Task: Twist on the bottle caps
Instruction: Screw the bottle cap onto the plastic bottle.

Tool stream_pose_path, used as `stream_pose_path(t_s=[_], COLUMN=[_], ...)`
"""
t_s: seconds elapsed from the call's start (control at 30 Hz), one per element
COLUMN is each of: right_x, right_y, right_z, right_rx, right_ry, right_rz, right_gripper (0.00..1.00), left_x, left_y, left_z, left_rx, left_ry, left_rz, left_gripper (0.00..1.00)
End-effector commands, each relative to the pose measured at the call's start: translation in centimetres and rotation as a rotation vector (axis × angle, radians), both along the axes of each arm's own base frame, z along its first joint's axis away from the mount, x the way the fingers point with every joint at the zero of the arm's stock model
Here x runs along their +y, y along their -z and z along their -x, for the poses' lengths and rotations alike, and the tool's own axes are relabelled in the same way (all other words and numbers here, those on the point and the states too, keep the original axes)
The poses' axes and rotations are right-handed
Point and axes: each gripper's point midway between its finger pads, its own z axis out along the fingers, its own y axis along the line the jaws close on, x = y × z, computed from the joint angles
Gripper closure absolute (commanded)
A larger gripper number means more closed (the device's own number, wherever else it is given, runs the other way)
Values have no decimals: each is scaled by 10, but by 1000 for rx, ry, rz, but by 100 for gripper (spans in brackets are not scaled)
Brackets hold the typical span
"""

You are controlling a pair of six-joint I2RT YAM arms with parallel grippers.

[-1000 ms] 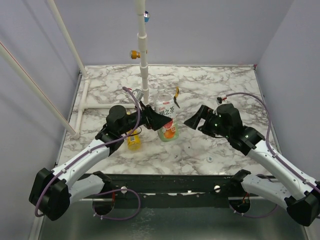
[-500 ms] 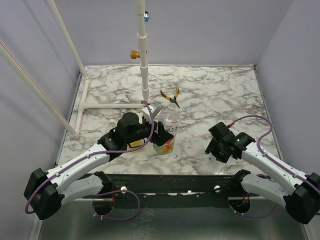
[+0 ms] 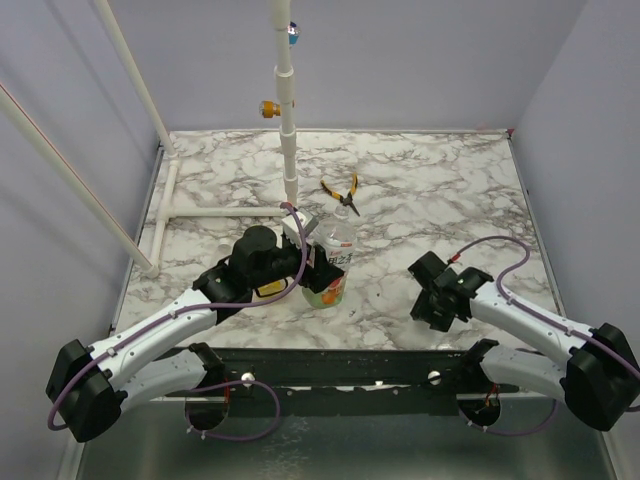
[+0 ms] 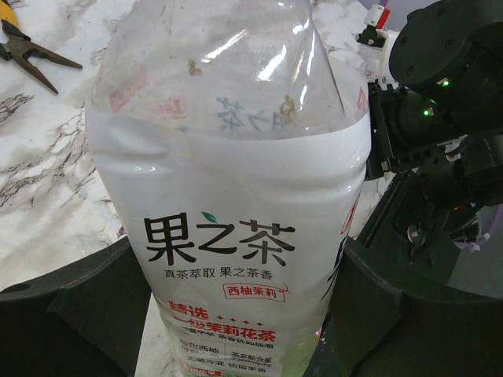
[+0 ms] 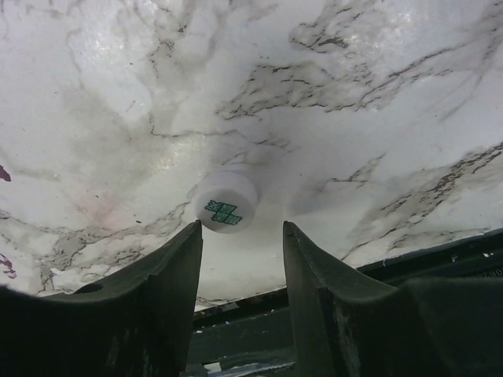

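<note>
Right gripper (image 5: 240, 228) drops to lower right of top view, jaws narrowing, not closed, tips at white cap (image 5: 226, 203) on surface (image 5: 354, 94) | left gripper (image 3: 316, 272) clenches clear bottle (image 4: 236, 196), centre | cap pickup looks next

Two arms are seen in the top view, the left arm (image 3: 160, 325) at 8 o'clock and the right arm (image 3: 535, 320) at 4 o'clock. Each is built of white, rounded link shells joined by bulky black joint housings. A purple cable (image 3: 497, 240) is looped along each arm. The fingers (image 5: 149, 306) of the right gripper (image 5: 240, 228) are shown as matte black wedges with smooth inner faces. Those of the left gripper (image 4: 236, 298) are the same dull black. Two small green lights (image 4: 442, 82) are lit on the right arm's black housing, at 2 o'clock in the left wrist view.
</note>
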Motion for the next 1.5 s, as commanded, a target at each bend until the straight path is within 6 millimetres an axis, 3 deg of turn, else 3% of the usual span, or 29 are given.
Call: stream_pose_path(t_s=[0.0, 0.33, 0.5, 0.6, 0.77, 1.0, 1.17, 1.47], right_x=[-1, 0, 8, 25, 60, 92, 124, 154], right_y=[6, 13, 0, -42, -145, -248, -291, -318], right_z=[-11, -14, -24, -45, -78, -84, -72, -62], right_rx=[-44, -34, -67, -154, -369, -515, -535, -491], right_ry=[7, -15, -47, -113, -298, -496, -642, -797], right_rz=[25, 46, 24, -31, -161, -294, -460, -588], right_gripper=[52, 57, 78, 82, 82, 80, 80, 81], left_x=[-2, -3, -6, -8, 0, 4, 5, 2], left_y=[-18, -9, -5, -5, -6, -14, -14, -13], left_z=[-2, 1, 6, 7, 1, 6, 12, 19], left_rx=[-42, -29, -64, -145, -328, -451, -460, -487], left_ry=[1, 27, 91, 136, 146, 164, 172, 197], left_rz=[18, -14, -44, -85, -164, -144, -138, -155], left_gripper=[93, 93, 92, 92, 92, 93, 94, 95])
